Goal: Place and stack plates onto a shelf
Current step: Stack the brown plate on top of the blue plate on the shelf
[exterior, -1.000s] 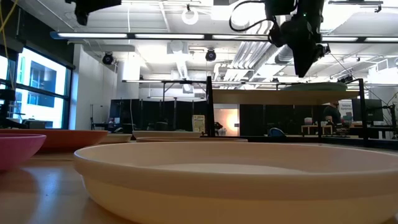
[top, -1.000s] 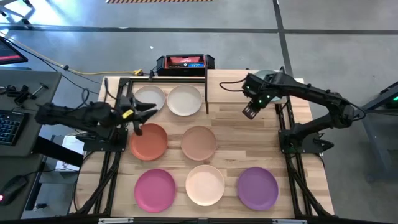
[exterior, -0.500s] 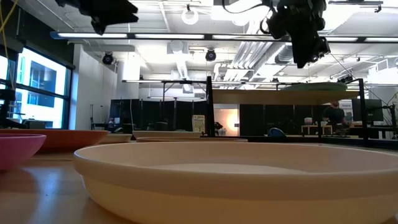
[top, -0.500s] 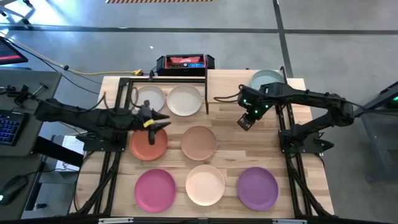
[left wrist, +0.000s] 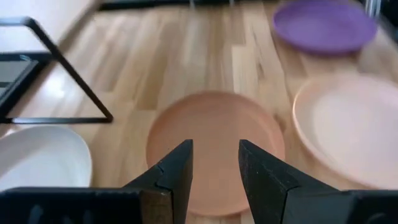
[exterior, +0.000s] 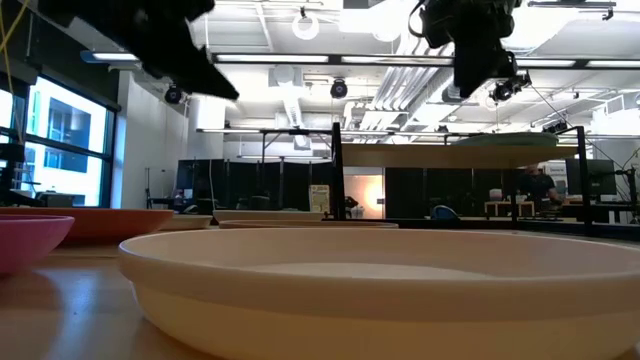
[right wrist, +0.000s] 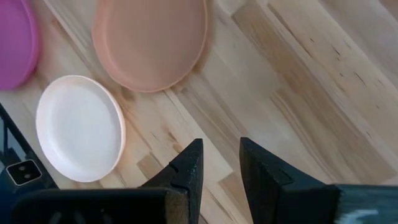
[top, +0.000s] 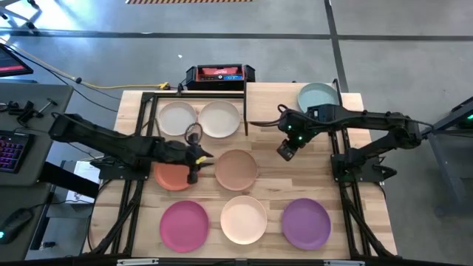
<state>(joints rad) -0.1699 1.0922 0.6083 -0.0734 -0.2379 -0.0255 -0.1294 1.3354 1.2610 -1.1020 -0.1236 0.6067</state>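
The worktop (top: 273, 181) is made of pale wood planks with thin black metal frames along its sides. Round, flat, matte plates lie on it. In the far row sit a white plate (top: 177, 118) and a cream plate (top: 219, 119). In the middle row are a coral red plate (top: 172, 176) and a dusty pink plate (top: 236, 168). The near row has a magenta plate (top: 185, 224), a peach plate (top: 244, 219) and a purple plate (top: 306, 223). A mint green plate (top: 318, 96) lies on the small wooden shelf (top: 351, 100) at the far right corner.

The left pincer (top: 194, 157) hangs over the edge of the coral red plate, next to the dusty pink one. Its two dark fingers are apart and hold nothing. The right pincer (top: 287, 150) hangs over bare wood, near the dusty pink plate. Its fingers are apart too, with nothing between them.
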